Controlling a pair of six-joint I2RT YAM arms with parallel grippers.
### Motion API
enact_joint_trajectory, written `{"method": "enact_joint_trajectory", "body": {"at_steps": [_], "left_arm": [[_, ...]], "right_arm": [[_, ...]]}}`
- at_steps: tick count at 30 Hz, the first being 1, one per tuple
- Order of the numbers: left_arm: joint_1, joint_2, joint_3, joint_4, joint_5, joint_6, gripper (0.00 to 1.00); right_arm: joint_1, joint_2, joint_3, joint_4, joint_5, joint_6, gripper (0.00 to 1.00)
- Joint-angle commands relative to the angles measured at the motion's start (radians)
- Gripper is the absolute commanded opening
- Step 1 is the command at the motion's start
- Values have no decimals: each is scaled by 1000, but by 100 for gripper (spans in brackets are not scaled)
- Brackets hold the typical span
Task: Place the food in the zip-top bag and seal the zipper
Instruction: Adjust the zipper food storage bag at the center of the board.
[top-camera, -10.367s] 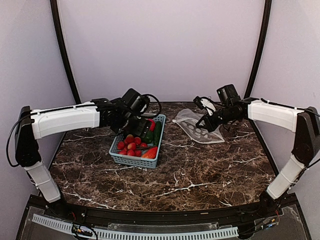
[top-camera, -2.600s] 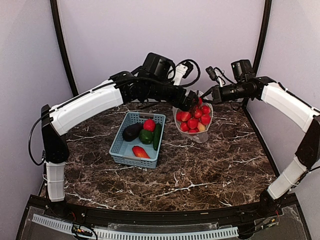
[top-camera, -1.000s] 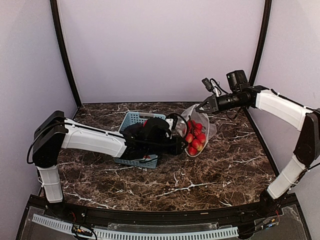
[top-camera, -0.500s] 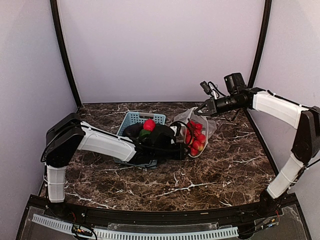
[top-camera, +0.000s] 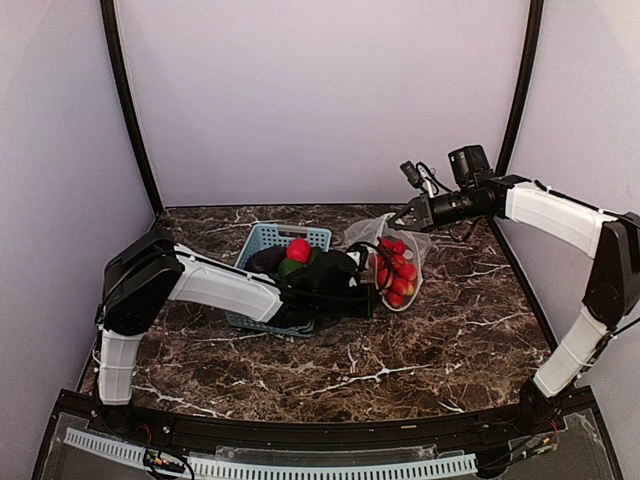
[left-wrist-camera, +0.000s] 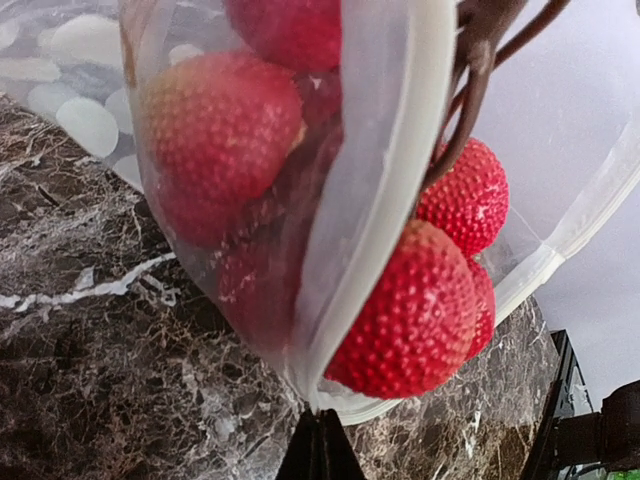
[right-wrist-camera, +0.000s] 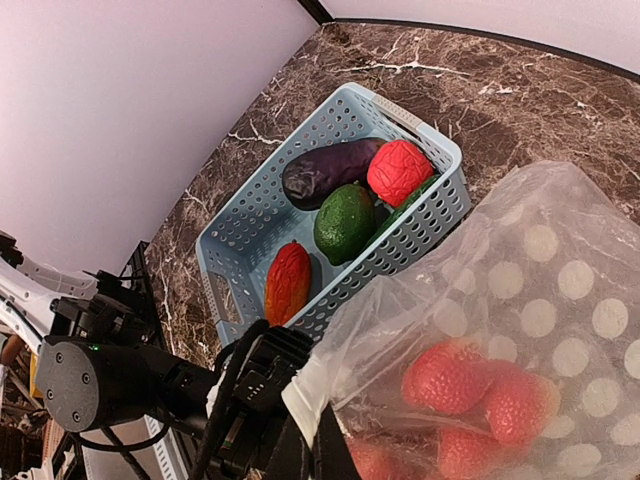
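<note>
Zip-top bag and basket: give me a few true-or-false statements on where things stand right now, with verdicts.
1. The bunch of red fruit is inside the zip-top bag. True.
2. The basket is empty. False: the eggplant, avocado, red piece and orange-red piece lie in it.
3. The right end effector is shut on the bag's whitish mouth edge. True.
4. The bag lies flat and sealed. False: it is held up off the table with its mouth open.
5. The left end effector reaches into the basket. False: it is shut on the bag's edge.
</note>
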Motion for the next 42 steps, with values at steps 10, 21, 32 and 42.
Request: {"method": "enact_joint_trajectory", "body": {"at_steps": [10, 21, 32, 42], "left_arm": [[-2, 1, 30, -37, -57, -42, 16], [5, 28, 53, -35, -70, -61, 18], [12, 10, 66, 9, -35, -61, 1], [3, -174, 134, -71, 1, -9, 1]], "right_arm": [[-3, -17, -3, 41, -10, 3, 0], [-3, -28, -9, 49, -24, 18, 0], [-3, -48, -8, 5, 90, -51, 0], [8, -153, 154, -113, 381, -255, 0]]}}
